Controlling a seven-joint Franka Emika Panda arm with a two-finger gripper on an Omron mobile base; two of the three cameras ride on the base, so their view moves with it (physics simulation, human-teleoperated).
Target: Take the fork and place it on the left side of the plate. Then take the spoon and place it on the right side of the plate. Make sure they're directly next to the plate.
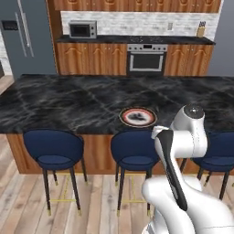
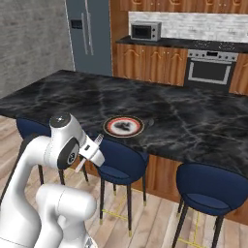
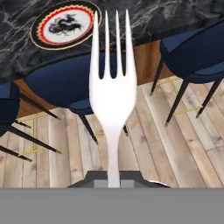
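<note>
Fork clamped in the gripper, held out over the stools short of the counter.

Left base view: the plate (image 1: 137, 117) lies near the front edge of the dark marble counter (image 1: 68, 105), above the middle blue stool (image 1: 133, 154); the white arm (image 1: 183, 151) rises in front of it at lower right. Right base view: the gripper (image 2: 96, 144) sits below and in front of the counter's front edge, its jaws closed on the fork (image 2: 99, 139), whose tines poke up toward the plate (image 2: 123, 126); the plate rests close to that front edge. Hand view: the fork (image 3: 111, 92) stands pinched by its handle, tines pointing away, over wooden floor (image 3: 144, 153) and stool seats; the plate (image 3: 65, 25) lies on the counter at upper left, apart from the fork.
</note>
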